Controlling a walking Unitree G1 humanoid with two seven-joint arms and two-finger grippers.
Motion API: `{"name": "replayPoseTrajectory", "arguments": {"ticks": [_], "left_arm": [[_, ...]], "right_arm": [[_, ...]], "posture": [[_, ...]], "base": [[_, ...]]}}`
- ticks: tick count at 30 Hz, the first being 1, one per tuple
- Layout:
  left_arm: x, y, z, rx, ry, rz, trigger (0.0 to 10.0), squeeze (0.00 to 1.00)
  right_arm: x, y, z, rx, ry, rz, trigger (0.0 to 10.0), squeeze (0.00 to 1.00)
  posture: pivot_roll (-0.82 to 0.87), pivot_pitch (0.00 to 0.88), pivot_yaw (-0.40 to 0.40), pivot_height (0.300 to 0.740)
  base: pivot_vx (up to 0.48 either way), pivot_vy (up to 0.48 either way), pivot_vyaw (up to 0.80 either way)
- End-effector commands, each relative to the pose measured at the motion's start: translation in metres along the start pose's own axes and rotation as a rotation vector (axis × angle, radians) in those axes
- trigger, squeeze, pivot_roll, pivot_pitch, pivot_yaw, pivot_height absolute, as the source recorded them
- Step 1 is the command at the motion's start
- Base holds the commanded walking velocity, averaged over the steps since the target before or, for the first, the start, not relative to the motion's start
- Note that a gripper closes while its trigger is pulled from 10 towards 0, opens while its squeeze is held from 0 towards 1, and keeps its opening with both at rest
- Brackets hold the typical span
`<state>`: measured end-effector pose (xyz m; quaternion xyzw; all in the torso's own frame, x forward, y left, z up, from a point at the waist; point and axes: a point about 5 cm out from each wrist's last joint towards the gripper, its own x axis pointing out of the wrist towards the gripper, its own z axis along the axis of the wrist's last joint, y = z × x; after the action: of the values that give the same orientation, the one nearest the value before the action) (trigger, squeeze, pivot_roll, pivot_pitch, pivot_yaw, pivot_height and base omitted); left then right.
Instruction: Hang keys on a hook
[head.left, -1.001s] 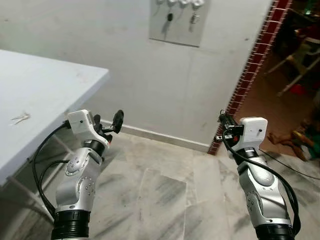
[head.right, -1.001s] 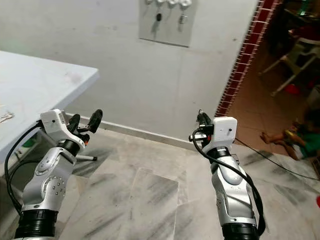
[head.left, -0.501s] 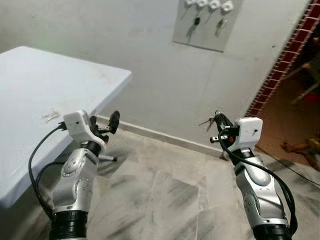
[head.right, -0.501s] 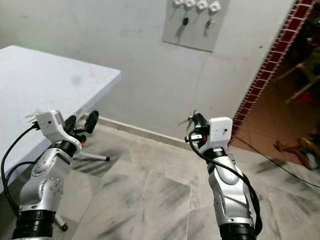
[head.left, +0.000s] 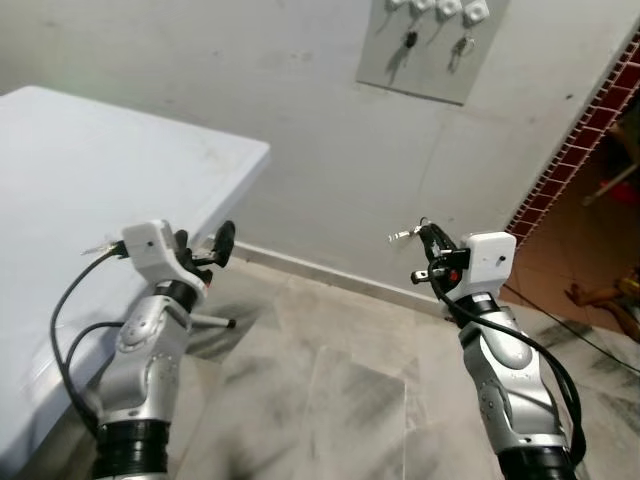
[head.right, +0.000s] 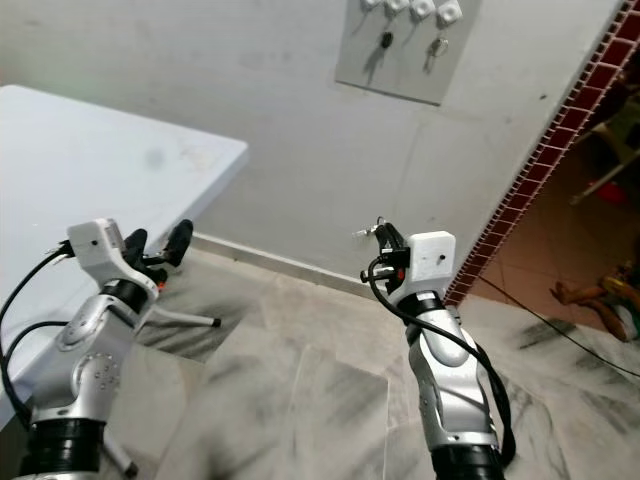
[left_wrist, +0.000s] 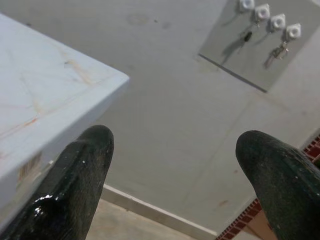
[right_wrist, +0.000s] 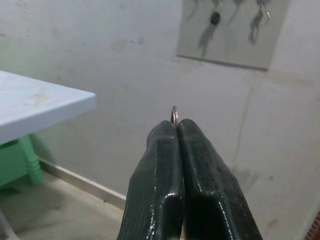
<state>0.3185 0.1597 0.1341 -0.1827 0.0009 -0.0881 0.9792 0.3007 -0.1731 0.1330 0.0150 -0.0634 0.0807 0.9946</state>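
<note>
Robot carries keys toward the hooks on the wall

The right gripper (head.left: 428, 236), in the middle right of the frame, is pinched tight on the keys (head.left: 403, 235); the thin metal key ring (right_wrist: 174, 115) peeks out just past its smooth, shiny black fingertips. The left gripper (head.left: 200, 245), at the middle left by the tabletop (head.left: 90, 180), is wide open and holds nothing. The grey hook board (head.left: 425, 50) sits high at the top of the frame, well apart from the keys, with small white round hooks (head.left: 447, 8); two already hold keys. I think the robot should get closer, lift the ring up high, and slip it slowly over a free hook before letting go. The wall is flat and dull, the floor streaky marble.
</note>
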Motion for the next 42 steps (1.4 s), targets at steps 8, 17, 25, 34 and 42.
{"name": "replayPoseTrajectory", "arguments": {"ticks": [8, 17, 25, 34, 42], "left_arm": [[0.0003, 0.0049, 0.0091, 0.045, -0.015, 0.000, 10.0, 0.00], [0.0001, 0.0038, 0.0077, 0.084, -0.002, -0.012, 10.0, 0.00], [-0.0004, 0.0035, 0.0079, 0.080, -0.002, -0.012, 10.0, 0.00], [-0.0004, 0.0034, 0.0075, 0.087, 0.001, -0.010, 10.0, 0.00], [-0.0006, 0.0040, 0.0074, 0.097, 0.003, -0.008, 10.0, 0.00]], "right_arm": [[0.0042, 0.0105, 0.0076, 0.016, -0.041, 0.023, 10.0, 0.00], [0.0043, 0.0123, 0.0056, 0.023, -0.038, 0.023, 10.0, 0.00], [0.0041, 0.0125, 0.0057, 0.017, -0.040, 0.020, 10.0, 0.00], [0.0042, 0.0117, 0.0057, 0.017, -0.039, 0.018, 10.0, 0.00], [0.0054, 0.0127, 0.0054, 0.017, -0.037, 0.022, 10.0, 0.00]], "posture": [[0.03, 0.025, -0.050, 0.732], [0.03, 0.019, -0.046, 0.732], [0.03, 0.020, -0.045, 0.732], [0.03, 0.027, -0.048, 0.732], [0.04, 0.034, -0.053, 0.732]], "base": [[0.430, 0.000, 0.00], [0.440, 0.000, 0.00], [0.440, 0.000, 0.00], [0.432, 0.000, 0.00], [0.311, 0.000, 0.00]]}}
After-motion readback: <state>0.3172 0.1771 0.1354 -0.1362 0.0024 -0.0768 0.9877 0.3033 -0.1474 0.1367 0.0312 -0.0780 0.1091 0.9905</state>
